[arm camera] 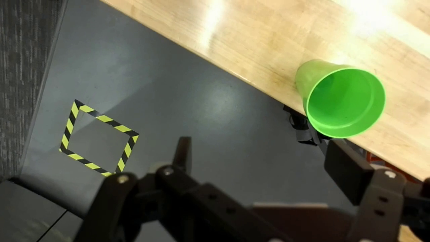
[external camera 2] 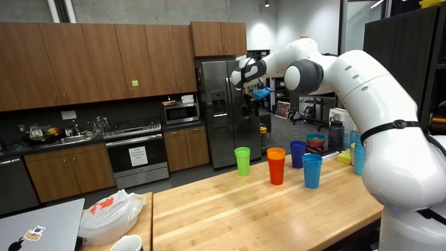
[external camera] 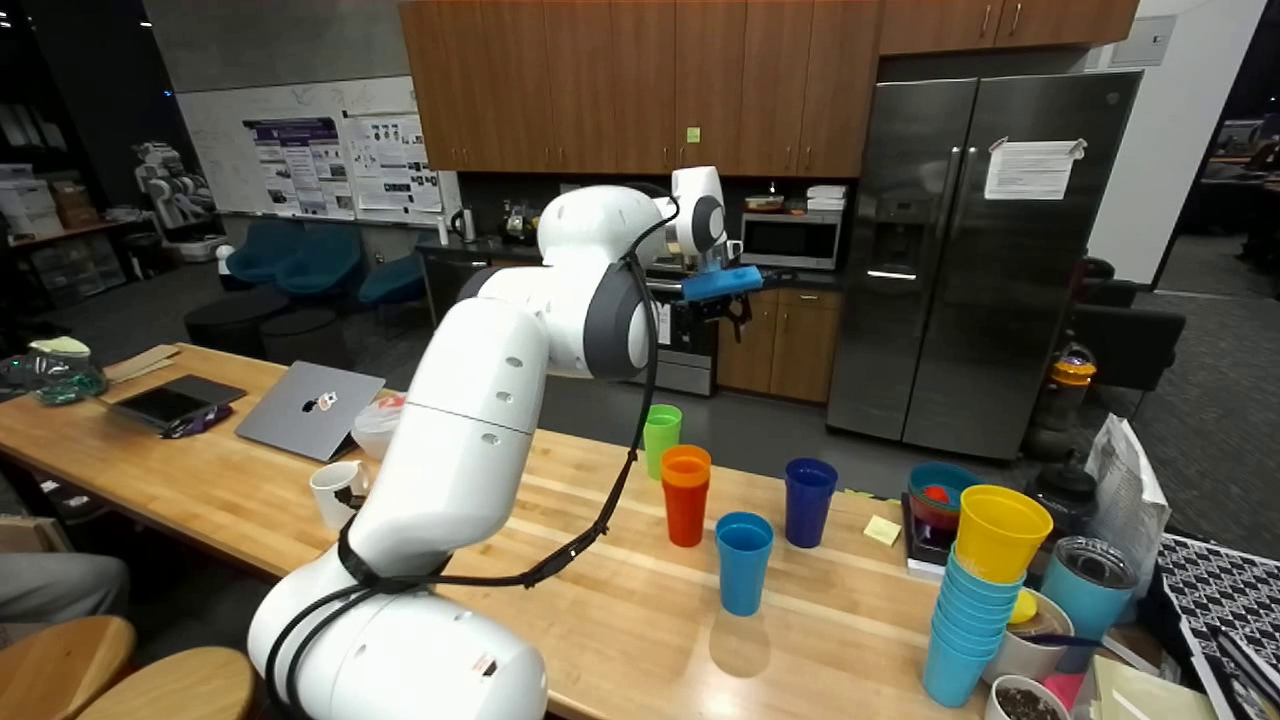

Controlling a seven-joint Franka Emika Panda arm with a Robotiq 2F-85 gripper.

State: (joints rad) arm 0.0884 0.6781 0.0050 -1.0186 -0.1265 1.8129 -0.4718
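Gripper (arm camera: 263, 161) hung with fingers apart, nothing between them. Below it, off to one side, green cup (arm camera: 346, 101) stood upright on table (arm camera: 242, 40); no grasp or carry looked under way.

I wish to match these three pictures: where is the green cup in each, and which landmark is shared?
In an exterior view: the green cup, just below the centre, beside the black cable.
In an exterior view: the green cup, right of centre, below mid-height.
In the wrist view: the green cup, on the right, slightly above mid-height.
Shared landmark: the wooden table under the cup.
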